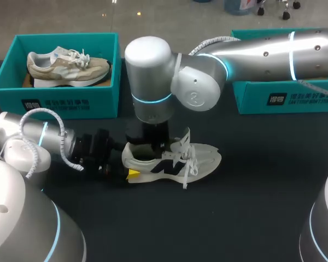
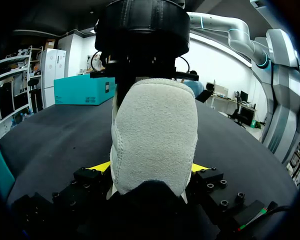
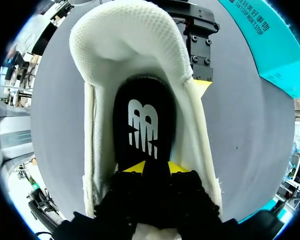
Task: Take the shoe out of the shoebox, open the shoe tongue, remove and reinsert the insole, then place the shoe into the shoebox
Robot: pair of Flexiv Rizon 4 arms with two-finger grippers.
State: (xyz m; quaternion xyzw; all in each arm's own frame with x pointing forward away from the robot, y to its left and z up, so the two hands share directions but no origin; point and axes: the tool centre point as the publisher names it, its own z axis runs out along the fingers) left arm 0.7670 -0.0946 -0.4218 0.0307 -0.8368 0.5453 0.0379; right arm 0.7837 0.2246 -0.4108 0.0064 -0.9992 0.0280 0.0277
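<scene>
Shoe (image 1: 172,161), likely light and soft-sided, lies on the table (image 1: 262,191) just in front of the shoebox (image 1: 71,103); left gripper (image 2: 151,167) clamps its stiffer heel, right gripper (image 3: 155,167) pinches the thin, floppy-looking insole (image 3: 145,120), probably best held by its edge

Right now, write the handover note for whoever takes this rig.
Left gripper: shut on the heel of the white mesh sneaker, upright on the black table.
Right gripper: down in the sneaker's opening over its black insole; grip unclear.
Teal cardboard shoebox: at the table's far right.
Done: sneaker out, tongue raised.
Left: insole work, stage unclear; then sneaker into the shoebox.
</scene>
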